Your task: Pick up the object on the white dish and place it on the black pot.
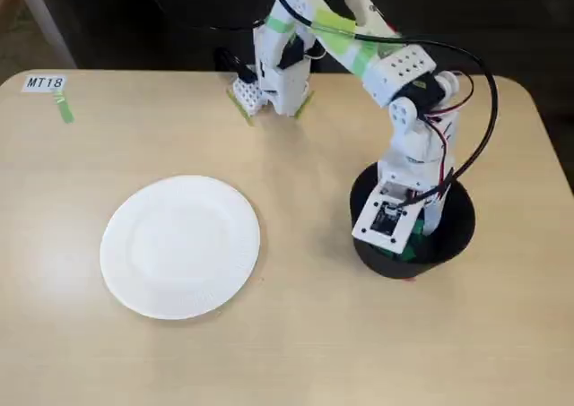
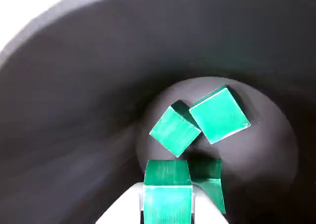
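Hovering gripper (image 2: 168, 204), cube (image 2: 168, 187) clamped, pot (image 2: 98, 85).

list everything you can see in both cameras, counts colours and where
white dish: 1, white, left of table centre in the fixed view, nothing on it
black pot: 1, matte black, right side of the table, gripper lowered into it
green cubes: at least 3; two loose on the pot floor, one between the gripper fingers; a further green shape beside it is unclear
label MT18: 1, white, far left corner
green tape strip: 1, beside the label
table: 1, light wood
arm: 1, white with green tape
gripper: 1, inside the pot
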Available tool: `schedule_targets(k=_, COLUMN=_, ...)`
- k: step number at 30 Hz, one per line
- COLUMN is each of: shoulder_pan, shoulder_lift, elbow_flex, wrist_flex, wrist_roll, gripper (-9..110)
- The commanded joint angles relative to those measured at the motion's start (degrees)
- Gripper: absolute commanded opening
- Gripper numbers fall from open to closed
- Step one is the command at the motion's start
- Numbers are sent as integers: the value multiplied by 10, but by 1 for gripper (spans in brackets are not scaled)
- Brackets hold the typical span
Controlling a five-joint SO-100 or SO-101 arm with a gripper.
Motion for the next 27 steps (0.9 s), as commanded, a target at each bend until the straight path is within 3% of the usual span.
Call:
schedule_targets(k=1, shoulder_pan=11, shoulder_lift=1, elbow_flex=-33, wrist_flex=12, wrist_roll=-5, gripper=2)
schedule_targets(k=15, shoulder_pan=28, shoulder_lift=19, elbow_flex=-35, wrist_flex=53, wrist_roll=-26, gripper=29)
schedule_targets(k=18, shoulder_pan=34, shoulder_lift=39, elbow_flex=-36, wrist_flex=59, wrist_roll=-27, gripper=28)
schedule_targets(k=27, shoulder_pan=66, shoulder_lift=192, elbow_flex=-96, wrist_flex=128, wrist_roll=-27, gripper=9)
